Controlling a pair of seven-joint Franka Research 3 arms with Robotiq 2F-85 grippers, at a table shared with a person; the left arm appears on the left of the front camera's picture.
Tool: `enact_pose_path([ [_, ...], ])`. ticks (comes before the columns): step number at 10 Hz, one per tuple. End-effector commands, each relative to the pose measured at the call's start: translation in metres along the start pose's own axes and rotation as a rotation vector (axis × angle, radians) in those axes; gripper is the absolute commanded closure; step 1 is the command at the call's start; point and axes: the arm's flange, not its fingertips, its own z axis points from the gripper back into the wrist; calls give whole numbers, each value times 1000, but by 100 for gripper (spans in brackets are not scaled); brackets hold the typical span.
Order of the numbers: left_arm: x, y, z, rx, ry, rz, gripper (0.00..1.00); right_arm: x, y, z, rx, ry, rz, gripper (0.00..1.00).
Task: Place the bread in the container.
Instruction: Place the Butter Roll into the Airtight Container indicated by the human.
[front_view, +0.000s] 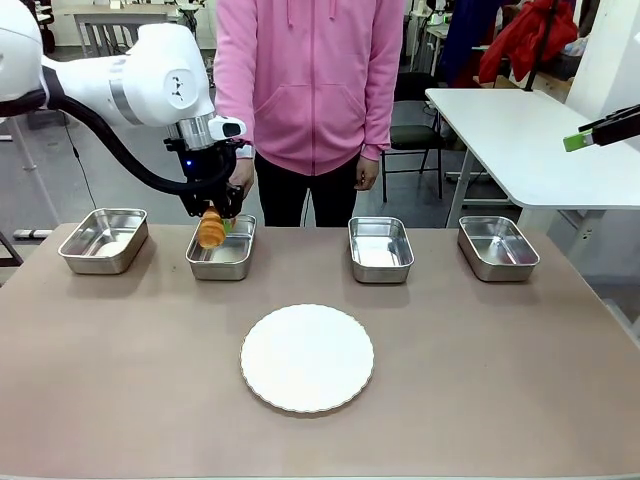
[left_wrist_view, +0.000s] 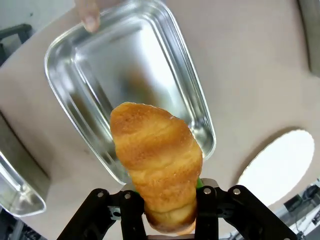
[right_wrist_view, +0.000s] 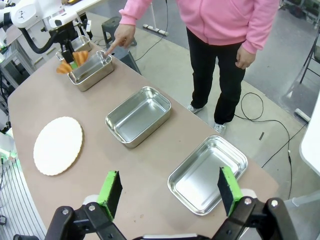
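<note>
- Risk, early release: we found the left gripper (front_view: 213, 212) with its jaws closed on the bread (front_view: 211, 230), hanging over the near rim of the second pan from the left (front_view: 222, 256). We judged that letting go from there might land the bread on the rim and tip it out onto the table (front_view: 120, 360).
- Risk, person's hand: a finger (left_wrist_view: 90, 21) rested at the far rim of that pan, pointing into it. We judged that a drop toward the far side could bring bread or gripper against the hand.
- Risk, slip: in the left wrist view the jaws held the bread (left_wrist_view: 157, 167) only near its lower end, most of it standing free beyond them. We judged that a quick move could swing or loosen it.
- Risk, wrong pan: four look-alike pans stood in a row; the one at far left (front_view: 103, 240) was close by. We judged a sideways drift could put the bread there.
- Right gripper (right_wrist_view: 170, 190): jaws wide open, nothing between them, high above the table's right end.
- Bread, appearance: golden-brown, ridged crosswise, glossy crust, tapering toward the held end, whole and not visibly crushed.
- Pan, appearance: shallow, shiny steel, rounded corners, rolled rim, empty inside.
- Plate (front_view: 307, 358): round, white, bare, near the table's middle.
</note>
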Motion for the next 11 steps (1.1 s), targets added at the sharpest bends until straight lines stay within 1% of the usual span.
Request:
enact_pose_path([
  [1, 9, 8, 4, 49, -52, -12, 77, 1, 1, 0, 3, -8, 3, 0],
  [2, 14, 10, 0, 53, -75, 11, 77, 1, 1, 0, 3, -8, 3, 0],
  [3, 12, -3, 5, 72, -50, 31, 77, 1, 1, 0, 3, -8, 3, 0],
  [4, 11, 6, -2, 25, -47, -4, 77, 1, 1, 0, 3, -8, 3, 0],
  [5, 12, 5, -1, 33, -56, 3, 77, 1, 1, 0, 3, -8, 3, 0],
  [6, 23, 11, -9, 59, -62, 29, 77, 1, 1, 0, 3, -8, 3, 0],
  [7, 30, 15, -13, 39, -50, 19, 77, 1, 1, 0, 3, -8, 3, 0],
  [8, 35, 13, -17, 54, -73, 24, 77, 1, 1, 0, 3, -8, 3, 0],
  [9, 37, 11, -20, 51, -69, 14, 77, 1, 1, 0, 3, -8, 3, 0],
  [10, 37, 11, -21, 51, -99, 12, 77, 1, 1, 0, 3, -8, 3, 0],
  [11, 38, 11, -25, 33, -95, 8, 77, 1, 1, 0, 3, -8, 3, 0],
])
